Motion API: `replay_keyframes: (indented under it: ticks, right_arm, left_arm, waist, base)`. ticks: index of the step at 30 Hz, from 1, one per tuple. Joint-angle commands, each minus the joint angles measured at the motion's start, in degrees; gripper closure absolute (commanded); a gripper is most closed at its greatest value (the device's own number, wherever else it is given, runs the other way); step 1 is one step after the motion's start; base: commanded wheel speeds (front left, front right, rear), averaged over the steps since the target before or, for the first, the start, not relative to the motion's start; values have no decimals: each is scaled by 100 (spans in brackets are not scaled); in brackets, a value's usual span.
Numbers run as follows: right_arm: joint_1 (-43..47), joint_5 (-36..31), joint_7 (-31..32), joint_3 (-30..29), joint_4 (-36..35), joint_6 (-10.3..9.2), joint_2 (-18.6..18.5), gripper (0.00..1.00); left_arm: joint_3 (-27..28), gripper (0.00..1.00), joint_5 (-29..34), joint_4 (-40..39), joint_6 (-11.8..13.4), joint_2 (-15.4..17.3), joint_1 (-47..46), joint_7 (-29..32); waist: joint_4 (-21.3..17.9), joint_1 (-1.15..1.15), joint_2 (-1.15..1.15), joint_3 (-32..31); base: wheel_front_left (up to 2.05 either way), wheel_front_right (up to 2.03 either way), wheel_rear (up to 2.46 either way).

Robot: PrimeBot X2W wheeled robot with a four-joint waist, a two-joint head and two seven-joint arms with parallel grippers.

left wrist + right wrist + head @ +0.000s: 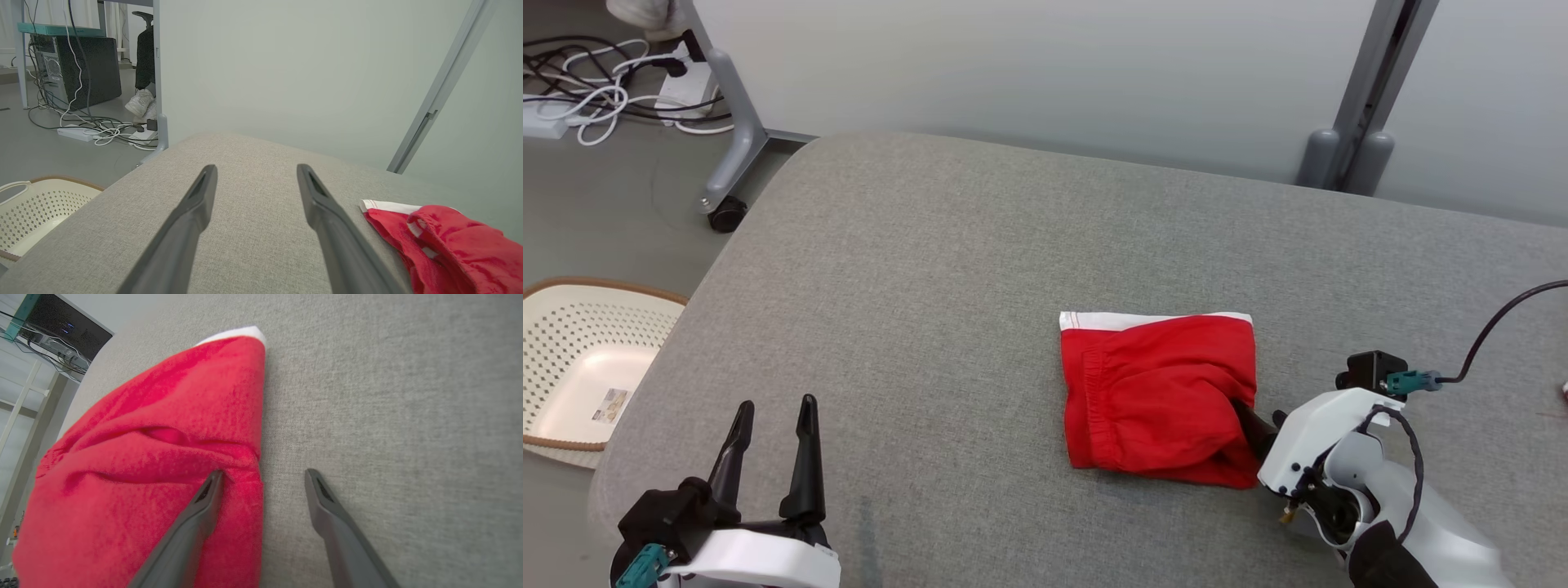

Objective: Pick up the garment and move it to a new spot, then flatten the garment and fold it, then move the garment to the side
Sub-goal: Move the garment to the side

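The red knit garment with a white waistband (pixel 1160 400) lies folded into a rough rectangle on the grey woven-fabric table top (pixel 931 269), right of centre. The band runs along the far edge. The cloth is soft and creased, with rounded folds bulging at its right side and a stitched seam down its left.

The right gripper (pixel 263 473) is at the garment's near right corner with its two dark tapered fingers spread. In the right wrist view one finger (pixel 196 514) lies over the red cloth, its tip at a crease, and the other stands over bare fabric just beside the garment's edge. Whether the first finger presses the cloth cannot be told. In the head view the white wrist housing covers most of both fingers.

The left gripper (pixel 776 402) is over the near left part of the table top, well apart from the garment, its fingers parted with nothing between them.

Bare surface surrounds the garment on all sides. The table corner at far left is rounded. A cream perforated plastic basket with a brown rim (pixel 605 285) stands on the floor by the left edge, cut off by the frame.
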Motion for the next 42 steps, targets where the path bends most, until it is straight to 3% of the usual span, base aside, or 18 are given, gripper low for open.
replay_keyframes:
  ticks: [1, 6, 7, 8, 17, 21, 26, 30, 36, 42]
  right_arm:
    - [26, 100, 64, 58, -9, 1, 4, 0]
    - [89, 482, 137, 357, -165, 1, 9, 0]
    - [87, 538, 137, 433, -172, 1, 12, 55]
    - [65, 596, 104, 498, -190, 1, 14, 100]
    - [-151, 655, -531, 967, -287, 2, -1, 100]
    - [-234, 529, -844, 1201, -430, 1, -58, 100]
    - [-344, 468, -971, 1518, -742, 1, -339, 100]
    - [-567, 422, -1032, 1844, -1000, 1, -740, 100]
    - [-980, 433, -1067, 2133, -1182, 1, -1049, 100]
    - [-1399, 549, -1172, 2343, -1339, 1, -1338, 100]
  left_arm:
    - [6, 0, -21, 3, 4, 16, -112, 3]
    - [9, 0, -10, 11, -6, 14, -152, 4]
    - [8, 0, -5, 11, -8, 14, -171, 4]
    - [6, 0, -1, 13, -9, 14, -188, 3]
    - [36, 0, 57, 30, 6, 12, -155, 3]
    - [0, 0, 91, 0, -20, 13, -105, 3]
    - [-207, 0, 101, -97, -56, 12, -101, 4]
    - [-449, 0, 83, -186, -84, 12, -272, 3]
    - [-725, 0, 125, -228, -111, 35, -522, 4]
    - [-985, 0, 163, -290, -132, 146, -792, 45]
  waist:
    - [53, 0, 0, 33]
    - [122, 0, 0, 104]
    - [129, 0, 0, 116]
    - [135, 0, 0, 127]
    - [34, 0, 0, 11]
    - [-191, 0, 0, -95]
    - [-668, 0, 0, -103]
    - [-1274, 0, 0, 58]
    - [-1991, 0, 0, 390]
    - [-2485, 0, 0, 797]
  base:
    - [0, 0, 0]
    - [0, 0, 0]
    - [0, 0, 0]
    - [0, 0, 0]
    - [0, 0, 0]
    - [0, 0, 0]
    - [0, 0, 0]
    - [0, 0, 0]
    - [0, 0, 0]
    - [0, 0, 0]
